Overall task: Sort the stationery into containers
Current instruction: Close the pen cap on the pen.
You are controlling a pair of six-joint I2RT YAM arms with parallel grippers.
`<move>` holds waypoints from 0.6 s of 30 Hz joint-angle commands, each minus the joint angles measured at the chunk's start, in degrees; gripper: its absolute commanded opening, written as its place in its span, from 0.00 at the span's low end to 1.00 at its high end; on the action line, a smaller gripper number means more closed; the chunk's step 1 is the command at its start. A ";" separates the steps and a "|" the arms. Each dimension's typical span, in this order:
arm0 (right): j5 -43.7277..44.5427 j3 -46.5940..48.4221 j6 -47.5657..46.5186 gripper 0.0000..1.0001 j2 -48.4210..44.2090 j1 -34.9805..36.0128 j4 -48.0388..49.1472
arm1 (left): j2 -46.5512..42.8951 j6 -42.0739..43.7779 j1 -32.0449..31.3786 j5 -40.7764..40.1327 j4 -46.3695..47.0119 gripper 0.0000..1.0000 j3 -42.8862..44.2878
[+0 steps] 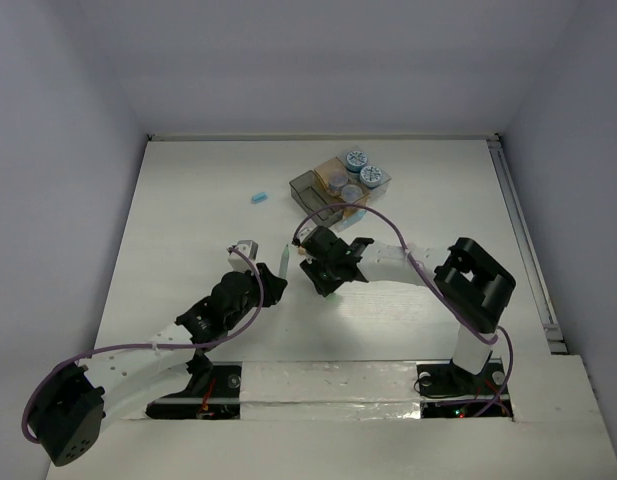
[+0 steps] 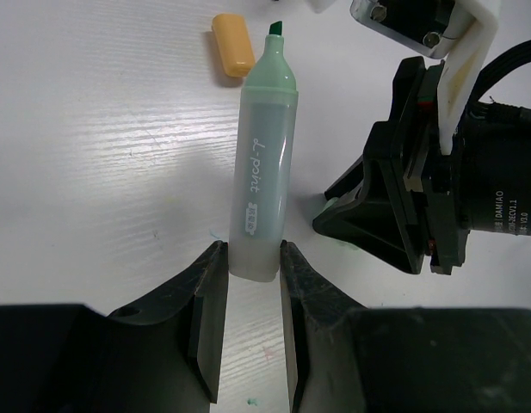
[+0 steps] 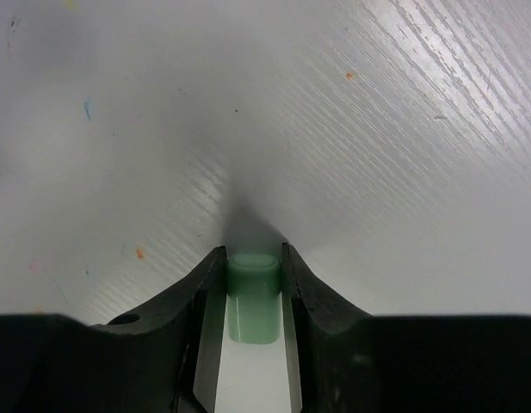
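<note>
left claw (image 2: 252, 255) is nearly closed, its two fingers pressed on the blunt rear end of a green highlighter (image 2: 263, 172). the pen's long axis runs straight out from that claw, and its uncapped chisel tip points away from the arm bases, towards the near-left corner of the containers (image 1: 306, 186). whether the pen rests on the desk (image 1: 188, 220) or hangs just above it cannot be told. right claw (image 3: 252, 258) is narrowed around a small green cap (image 3: 252, 297), both fingers against its sides, on the near side of the containers and just right of the pen.

the containers are joined open boxes. the clear one, farthest from the arms, holds two blue-and-white rolls (image 1: 356, 158). the tan one beside it holds small purplish cylinders (image 1: 333, 177). what lies in the dark grey box cannot be made out.

the highlighter has a frosted pale barrel with a handwritten-style label and a mint-green shoulder. an orange block (image 2: 232, 43) lies just left of its tip, and a light blue stick (image 1: 259, 197) lies left of the containers
</note>
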 commanded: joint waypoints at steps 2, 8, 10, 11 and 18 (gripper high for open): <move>3.00 0.80 2.40 0.12 -0.29 0.67 -1.95 | -0.10 -0.37 0.20 -0.19 2.80 0.00 -0.37; 12.47 1.67 9.52 0.02 -5.74 0.67 0.41 | 1.39 0.24 0.20 -1.33 3.07 0.00 0.86; 15.21 2.38 11.98 0.00 -8.10 0.67 1.99 | 2.36 0.68 -0.85 -2.73 2.55 0.00 2.26; 18.27 2.46 12.95 0.00 -8.90 0.67 2.44 | 3.67 0.68 -1.90 -5.44 2.19 0.00 2.97; 27.60 2.82 19.72 0.00 -17.16 -3.46 8.58 | 13.51 -1.60 -15.35 -24.88 -4.40 0.00 12.10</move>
